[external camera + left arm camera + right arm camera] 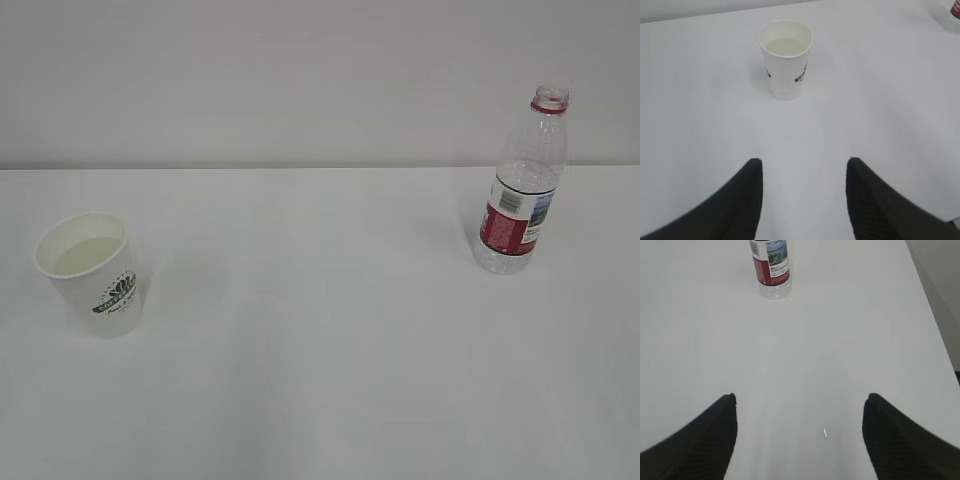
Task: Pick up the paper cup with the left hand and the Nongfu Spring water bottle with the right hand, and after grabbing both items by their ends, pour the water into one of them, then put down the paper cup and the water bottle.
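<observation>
The white paper cup (93, 272) with its green logo stands upright at the table's left, with pale water (88, 255) inside. In the left wrist view the paper cup (785, 59) is well ahead of my left gripper (805, 161), which is open with only bare table between its fingers. The capless Nongfu Spring water bottle (522, 186) stands upright at the right, red-and-white label facing out. In the right wrist view the water bottle (770, 267) stands far ahead and left of my open right gripper (799, 396). Neither arm shows in the exterior view.
A white table (320, 350) runs back to a pale wall. The table's right edge (935, 325) shows in the right wrist view. The bottle's base (952, 15) peeks in at the top right corner of the left wrist view.
</observation>
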Robot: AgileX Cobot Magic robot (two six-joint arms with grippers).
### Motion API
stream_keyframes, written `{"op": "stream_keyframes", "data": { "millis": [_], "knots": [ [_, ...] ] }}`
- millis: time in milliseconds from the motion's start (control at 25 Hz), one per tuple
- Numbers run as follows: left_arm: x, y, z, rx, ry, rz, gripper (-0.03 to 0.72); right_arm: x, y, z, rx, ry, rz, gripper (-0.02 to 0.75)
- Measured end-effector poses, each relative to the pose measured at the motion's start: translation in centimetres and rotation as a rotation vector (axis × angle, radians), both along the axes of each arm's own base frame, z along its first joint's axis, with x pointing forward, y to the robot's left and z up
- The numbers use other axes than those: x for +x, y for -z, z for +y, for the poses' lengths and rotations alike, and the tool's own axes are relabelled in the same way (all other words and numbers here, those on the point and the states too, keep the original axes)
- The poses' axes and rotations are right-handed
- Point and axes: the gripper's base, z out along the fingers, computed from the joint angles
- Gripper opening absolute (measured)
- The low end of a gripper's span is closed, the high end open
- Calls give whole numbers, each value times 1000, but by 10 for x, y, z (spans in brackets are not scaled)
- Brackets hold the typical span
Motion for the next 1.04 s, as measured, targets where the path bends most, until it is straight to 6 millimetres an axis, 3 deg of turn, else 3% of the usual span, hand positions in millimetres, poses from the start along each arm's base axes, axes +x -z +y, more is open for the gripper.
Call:
{"op": "stream_keyframes", "data": {
  "millis": [1040],
  "knots": [
    [0,-1,0,-2,0,-7,390,5,2,-2,-26,16,-27,587]
  ]
}}
